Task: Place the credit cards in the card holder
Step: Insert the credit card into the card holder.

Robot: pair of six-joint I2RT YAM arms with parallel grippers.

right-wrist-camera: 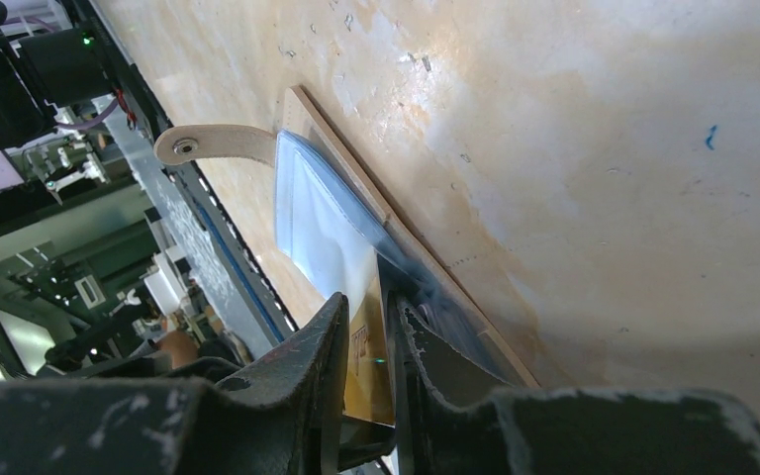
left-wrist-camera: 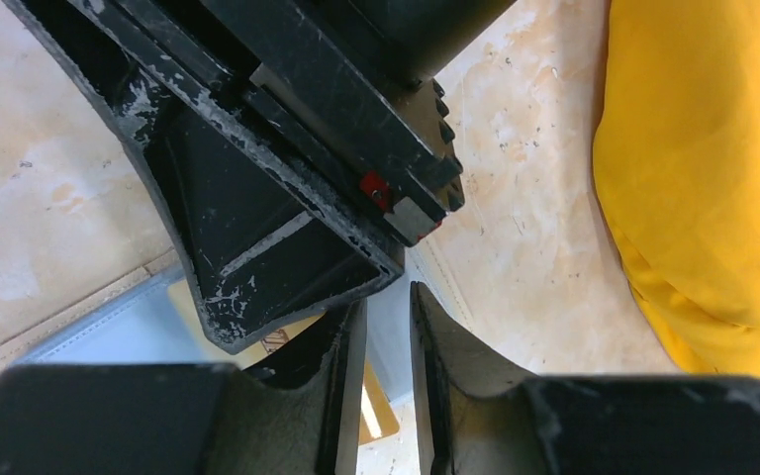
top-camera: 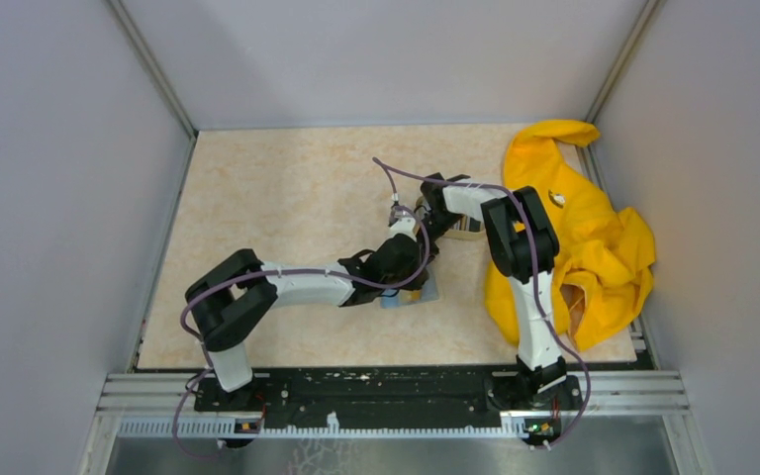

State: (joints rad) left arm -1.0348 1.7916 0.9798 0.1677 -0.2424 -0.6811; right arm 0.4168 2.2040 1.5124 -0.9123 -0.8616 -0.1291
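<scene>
The card holder (top-camera: 424, 296) lies open on the table, light blue inside (right-wrist-camera: 319, 213), its snap strap (right-wrist-camera: 186, 146) sticking out. A gold credit card (right-wrist-camera: 368, 348) lies flat on the card holder (left-wrist-camera: 124, 332), one corner (left-wrist-camera: 378, 411) past its edge. My right gripper (right-wrist-camera: 368, 300) points down at the card with a narrow gap between its jaws; its finger (left-wrist-camera: 257, 257) rests with its tip on the card. My left gripper (left-wrist-camera: 388, 302) sits low over the holder's edge, jaws slightly apart, nothing between them. A striped stack of cards (top-camera: 468, 227) lies behind the right wrist.
A big yellow cloth (top-camera: 594, 233) (left-wrist-camera: 703, 178) is bunched along the right side, close to the grippers. Grey walls close in the table on the left, back and right. Both arms meet and overlap over the card holder.
</scene>
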